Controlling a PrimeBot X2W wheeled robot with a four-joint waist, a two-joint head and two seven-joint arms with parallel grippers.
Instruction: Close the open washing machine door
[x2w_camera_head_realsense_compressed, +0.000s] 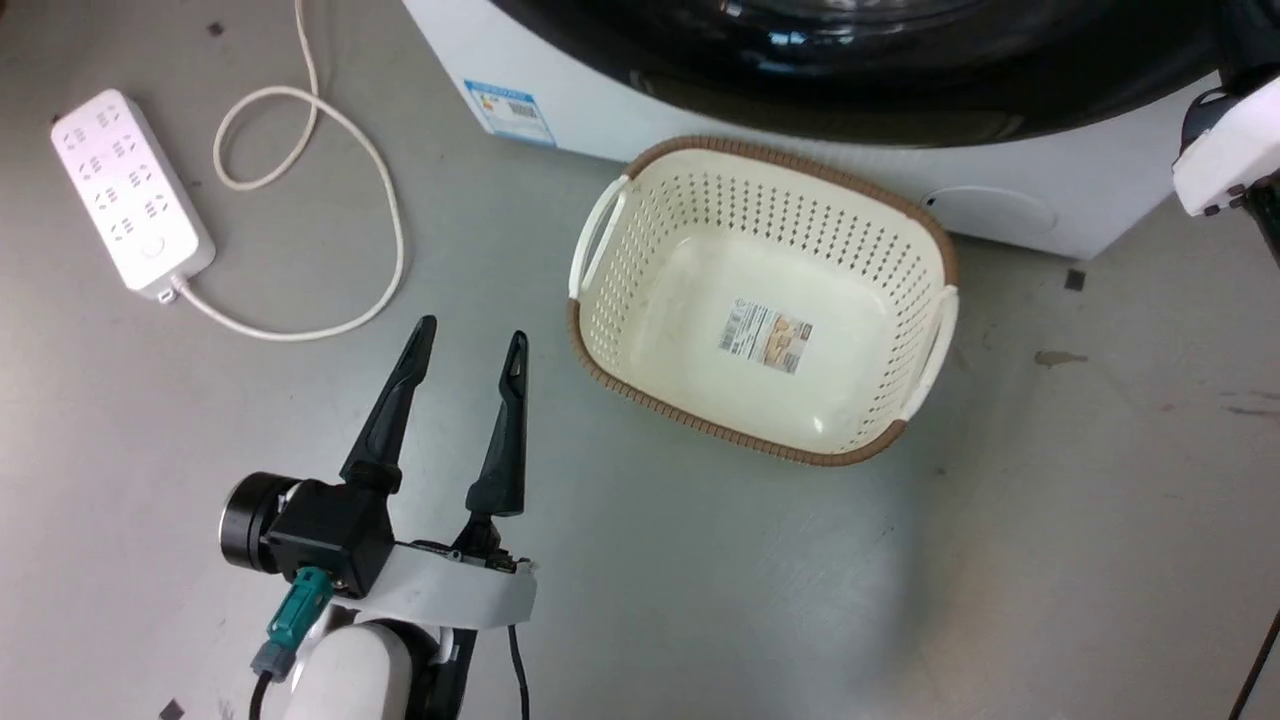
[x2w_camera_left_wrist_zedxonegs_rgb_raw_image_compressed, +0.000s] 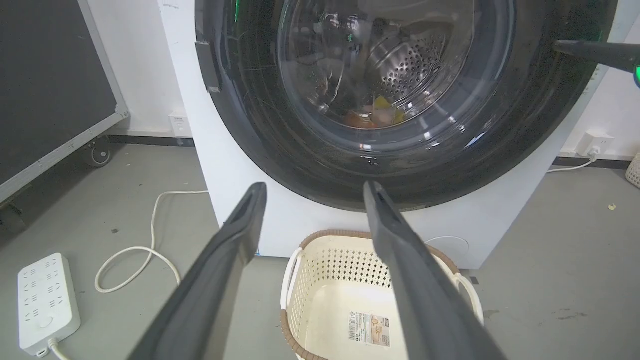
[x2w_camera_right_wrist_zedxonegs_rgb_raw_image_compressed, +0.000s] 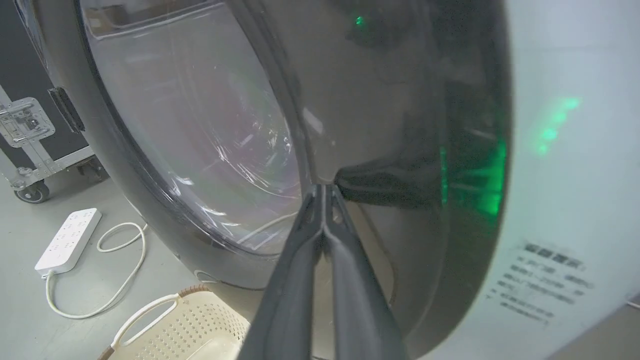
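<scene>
Right wrist view: right gripper (x2w_camera_right_wrist_zedxonegs_rgb_raw_image_compressed: 324, 187), fingers pressed together and gripping nothing, tips apparently touching the glossy black rim of the washing machine door (x2w_camera_right_wrist_zedxonegs_rgb_raw_image_compressed: 200, 150). The door lies against the front of the washing machine (x2w_camera_right_wrist_zedxonegs_rgb_raw_image_compressed: 550, 200); whether it has latched cannot be told. Step judged: the final push. The next move calls for drawing the right gripper back from the rim. Left gripper (x2w_camera_head_realsense_compressed: 473, 328), fingers apart, hangs empty over the floor. Count: one door, one machine, one basket (x2w_camera_head_realsense_compressed: 600, 230), one power strip (x2w_camera_head_realsense_compressed: 130, 190), two grippers.

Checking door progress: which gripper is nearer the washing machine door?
Right. The right gripper, shut, is right at the washing machine door; the left gripper hangs open beside the basket, farther off.
</scene>
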